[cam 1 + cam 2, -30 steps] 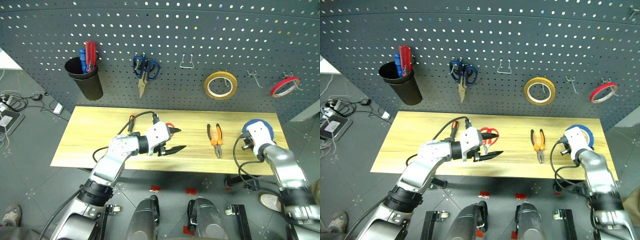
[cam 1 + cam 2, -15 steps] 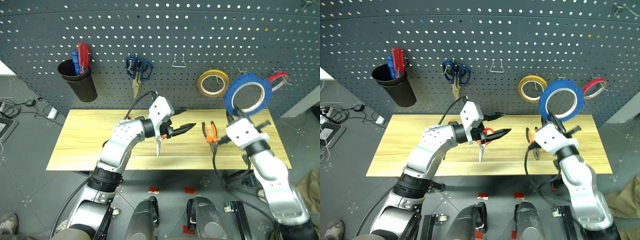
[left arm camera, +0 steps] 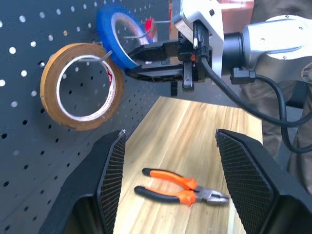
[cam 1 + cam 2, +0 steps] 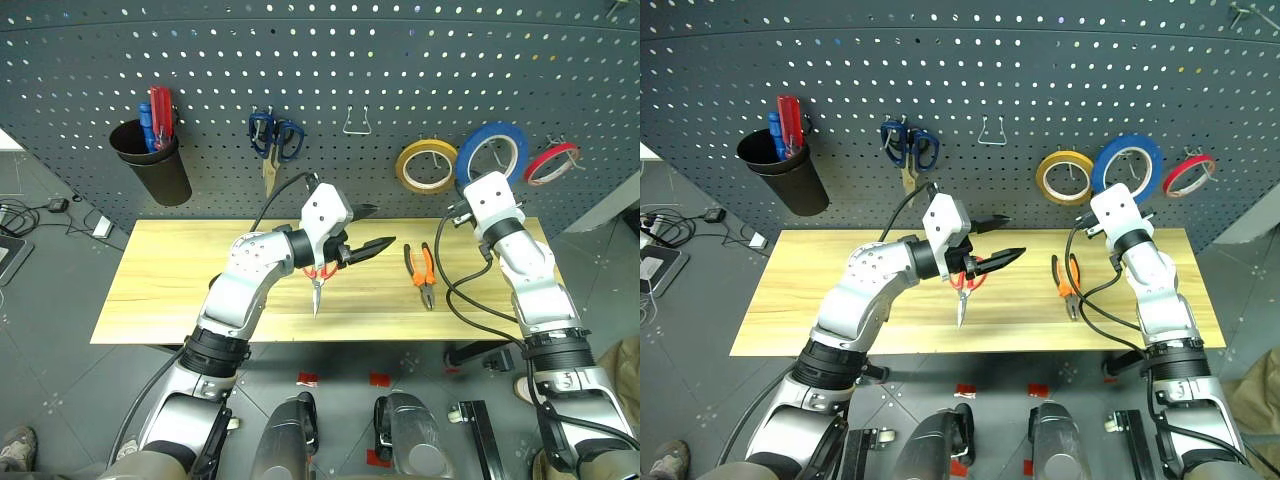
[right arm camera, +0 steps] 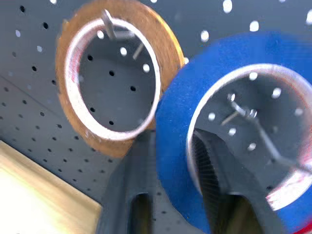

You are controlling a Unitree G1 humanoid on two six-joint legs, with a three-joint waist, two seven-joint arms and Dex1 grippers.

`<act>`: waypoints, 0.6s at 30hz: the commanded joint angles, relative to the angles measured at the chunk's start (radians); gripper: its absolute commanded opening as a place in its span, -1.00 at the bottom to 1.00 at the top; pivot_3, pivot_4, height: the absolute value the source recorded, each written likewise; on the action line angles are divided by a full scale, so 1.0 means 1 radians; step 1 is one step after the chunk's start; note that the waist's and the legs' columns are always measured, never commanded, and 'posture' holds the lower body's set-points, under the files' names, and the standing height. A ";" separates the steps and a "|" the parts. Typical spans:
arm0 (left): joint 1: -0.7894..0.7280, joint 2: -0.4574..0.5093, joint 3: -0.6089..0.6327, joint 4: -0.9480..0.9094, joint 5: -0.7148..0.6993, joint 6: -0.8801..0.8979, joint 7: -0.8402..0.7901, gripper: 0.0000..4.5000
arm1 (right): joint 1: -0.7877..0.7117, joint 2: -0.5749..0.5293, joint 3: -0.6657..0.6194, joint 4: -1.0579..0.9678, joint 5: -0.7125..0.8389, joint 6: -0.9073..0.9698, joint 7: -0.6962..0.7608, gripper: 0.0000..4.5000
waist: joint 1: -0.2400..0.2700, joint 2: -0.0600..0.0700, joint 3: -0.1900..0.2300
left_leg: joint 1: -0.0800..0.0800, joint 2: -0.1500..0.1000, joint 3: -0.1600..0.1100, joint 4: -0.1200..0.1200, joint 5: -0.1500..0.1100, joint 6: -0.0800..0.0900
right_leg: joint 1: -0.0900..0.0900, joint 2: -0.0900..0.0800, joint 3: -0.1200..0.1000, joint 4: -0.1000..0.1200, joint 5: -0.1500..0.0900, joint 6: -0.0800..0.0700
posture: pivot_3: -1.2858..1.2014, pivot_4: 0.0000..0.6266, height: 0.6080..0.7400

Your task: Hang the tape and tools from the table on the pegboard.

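2 screwdrivers (image 4: 158, 108), seemingly red and blue, in black cup (image 4: 155, 170)

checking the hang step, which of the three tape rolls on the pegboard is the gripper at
The blue tape, the middle roll, between the yellow tape and the red tape. The right gripper has one finger through its hole and the other outside its rim.

No text, label, brand, number or sign can be read on anything here.
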 commanded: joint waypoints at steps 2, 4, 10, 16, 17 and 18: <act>0.031 0.029 0.002 -0.018 0.015 -0.028 -0.004 0.37 | 0.052 0.008 -0.032 -0.122 0.028 0.027 -0.001 0.35 | 0.001 0.000 0.000 | 0.000 0.000 0.000 0.001 0.000 0.000 | 0.000 0.000 0.001 0.001 0.000 0.000 | -0.22 -0.31 1.00; 0.053 0.056 -0.004 -0.023 0.029 -0.045 -0.019 0.37 | 0.107 0.023 -0.033 -0.201 0.034 0.088 0.000 0.62 | 0.001 0.000 0.000 | 0.000 0.001 0.000 0.001 0.000 0.000 | 0.000 0.000 0.001 0.001 0.000 0.000 | -0.22 -0.29 1.00; 0.175 0.190 -0.011 -0.054 0.076 -0.111 -0.084 0.37 | 0.260 0.131 -0.001 -0.502 0.095 0.452 0.011 1.00 | -0.003 0.001 0.000 | 0.001 0.002 0.001 0.000 0.000 0.000 | -0.002 0.000 0.003 0.002 0.000 0.000 | -0.22 -0.25 1.00; 0.292 0.329 -0.015 -0.071 0.130 -0.190 -0.145 0.37 | 0.179 0.317 -0.013 -0.555 0.171 0.925 -0.063 1.00 | -0.001 0.001 0.000 | 0.001 0.005 0.001 0.000 -0.001 0.001 | -0.004 0.002 0.004 0.003 0.002 -0.004 | -0.20 -0.18 1.00; 0.304 0.339 -0.012 -0.077 0.130 -0.192 -0.149 0.37 | 0.149 0.341 -0.025 -0.530 0.166 0.969 -0.089 1.00 | -0.001 0.001 0.000 | 0.001 0.005 0.001 0.000 -0.002 0.004 | -0.004 0.002 0.004 0.003 0.003 -0.005 | -0.20 -0.16 1.00; 0.316 0.348 -0.009 -0.084 0.128 -0.191 -0.152 0.37 | 0.118 0.362 -0.039 -0.505 0.167 1.009 -0.111 1.00 | 0.000 0.001 0.000 | 0.001 0.005 0.001 0.000 -0.002 0.004 | -0.004 0.002 0.004 0.003 0.003 -0.006 | -0.19 -0.15 1.00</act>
